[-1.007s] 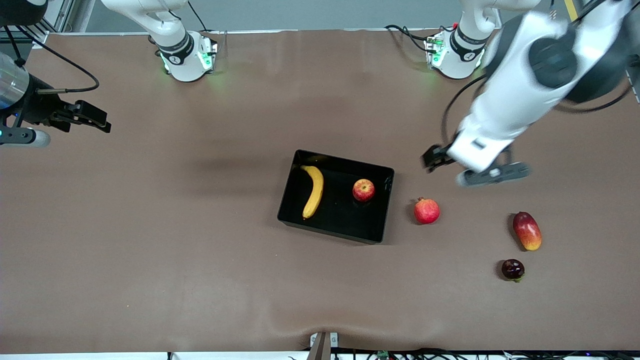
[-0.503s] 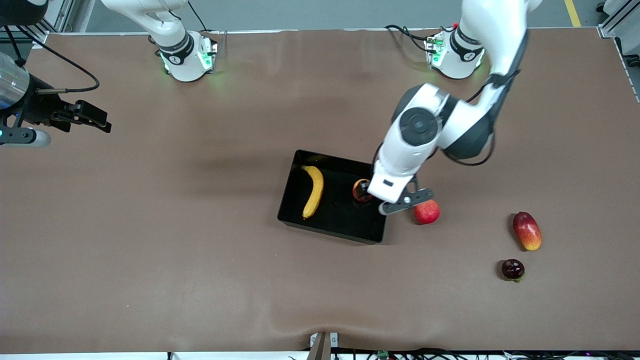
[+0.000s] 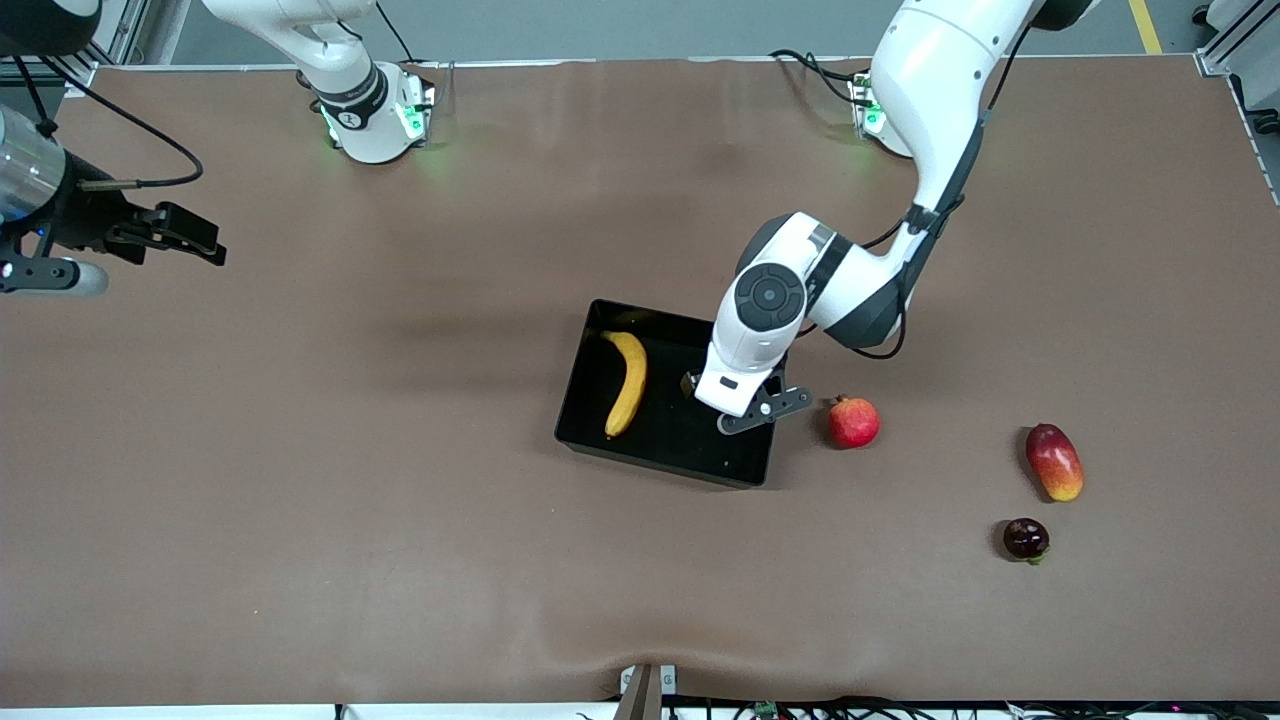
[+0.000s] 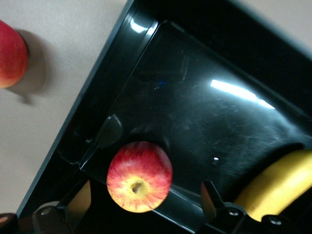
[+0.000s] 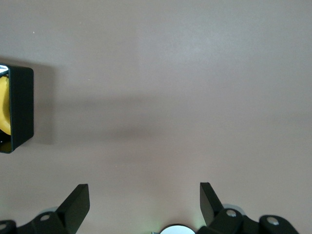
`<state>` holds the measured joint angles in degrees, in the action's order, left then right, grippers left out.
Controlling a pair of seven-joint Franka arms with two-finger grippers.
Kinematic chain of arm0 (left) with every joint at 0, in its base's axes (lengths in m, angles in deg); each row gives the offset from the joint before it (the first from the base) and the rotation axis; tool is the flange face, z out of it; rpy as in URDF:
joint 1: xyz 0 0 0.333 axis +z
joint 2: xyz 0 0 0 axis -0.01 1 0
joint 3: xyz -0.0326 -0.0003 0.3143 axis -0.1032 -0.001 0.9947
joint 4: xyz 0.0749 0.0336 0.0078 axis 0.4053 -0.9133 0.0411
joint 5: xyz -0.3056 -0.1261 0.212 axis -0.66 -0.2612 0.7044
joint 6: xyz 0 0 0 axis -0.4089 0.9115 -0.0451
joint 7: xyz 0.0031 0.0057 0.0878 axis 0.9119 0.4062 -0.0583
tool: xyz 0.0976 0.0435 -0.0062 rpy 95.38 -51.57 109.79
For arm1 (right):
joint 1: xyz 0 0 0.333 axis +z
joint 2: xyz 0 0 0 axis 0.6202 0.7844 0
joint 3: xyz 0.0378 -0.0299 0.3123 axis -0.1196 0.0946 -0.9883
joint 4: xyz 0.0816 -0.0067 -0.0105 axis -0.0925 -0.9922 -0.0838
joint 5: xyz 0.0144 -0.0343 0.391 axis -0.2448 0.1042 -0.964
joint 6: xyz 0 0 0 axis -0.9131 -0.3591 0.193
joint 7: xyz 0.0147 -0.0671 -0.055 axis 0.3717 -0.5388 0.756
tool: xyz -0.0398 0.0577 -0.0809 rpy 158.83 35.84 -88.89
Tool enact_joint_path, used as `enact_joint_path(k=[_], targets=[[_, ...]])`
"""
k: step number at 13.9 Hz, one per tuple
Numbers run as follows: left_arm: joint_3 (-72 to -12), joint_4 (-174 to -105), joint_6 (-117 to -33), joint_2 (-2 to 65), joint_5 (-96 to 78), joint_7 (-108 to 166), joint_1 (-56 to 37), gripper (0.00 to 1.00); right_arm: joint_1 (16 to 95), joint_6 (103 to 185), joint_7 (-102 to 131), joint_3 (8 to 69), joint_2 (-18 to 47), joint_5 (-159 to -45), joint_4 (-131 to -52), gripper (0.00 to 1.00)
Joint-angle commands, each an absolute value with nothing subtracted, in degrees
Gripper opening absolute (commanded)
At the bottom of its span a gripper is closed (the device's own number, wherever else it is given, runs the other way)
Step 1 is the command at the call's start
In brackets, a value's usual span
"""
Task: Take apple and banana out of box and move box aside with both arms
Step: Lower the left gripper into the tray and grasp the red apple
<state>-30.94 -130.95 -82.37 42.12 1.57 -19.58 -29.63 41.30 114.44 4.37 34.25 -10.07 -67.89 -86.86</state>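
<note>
The black tray [image 3: 668, 394] lies on the brown surface [image 3: 400, 520] and holds two fruits. The banana [image 3: 627, 381], long, curved and plain yellow, lies along the tray end toward the right arm. The apple [image 4: 139, 176], small, round, red with a yellow patch around its stem dimple, sits on the glossy floor at the tray end toward the left arm; the front view hides it under the arm.

The left end effector [image 4: 146, 200] hangs directly over the apple, pointing down, its fingers [image 4: 210, 199] spread wide, one on each side of the fruit and clear of it, gripping nothing. The left arm reaches in from its base with the elbow bent above the tray's edge.

Just outside the tray, beside that end effector, rests a red pomegranate [image 3: 853, 421]. Farther toward the left arm's end lie a red-yellow mango [image 3: 1054, 461] and a small dark fruit [image 3: 1025, 538].

The right end effector [image 5: 145, 202] waits over bare surface at the right arm's end, well apart from the tray, fingers spread and empty.
</note>
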Motion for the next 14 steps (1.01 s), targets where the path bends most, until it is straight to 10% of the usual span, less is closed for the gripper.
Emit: enact_joint_path(k=[1, 8, 10, 13, 14], targets=[[-30.6, -131.8, -82.6, 42.8, 2.7, -20.9, -30.0, 1.0, 41.7, 114.5, 3.4, 34.5, -10.6, -68.4, -87.3, 1.0], [-30.6, -131.8, -84.3, 45.8, 2.7, -21.1, -31.2, 1.0, 41.3, 114.7, 3.5, 34.5, -10.6, -68.4, -87.2, 1.0], [-30.6, -131.8, -85.2, 46.3, 2.8, -21.0, -31.2, 0.75, 41.3, 114.5, 3.5, 34.5, -10.6, -68.4, -87.2, 1.0], [-30.7, -131.4, -85.2, 45.7, 2.7, -21.0, -31.2, 0.0, 41.3, 114.4, 3.5, 34.5, -10.6, -68.4, -87.2, 1.0], [-30.7, -131.1, -84.8, 45.0, 2.7, -20.9, -31.2, 0.0, 41.3, 114.3, 3.5, 34.5, -10.6, -68.4, -87.2, 1.0]])
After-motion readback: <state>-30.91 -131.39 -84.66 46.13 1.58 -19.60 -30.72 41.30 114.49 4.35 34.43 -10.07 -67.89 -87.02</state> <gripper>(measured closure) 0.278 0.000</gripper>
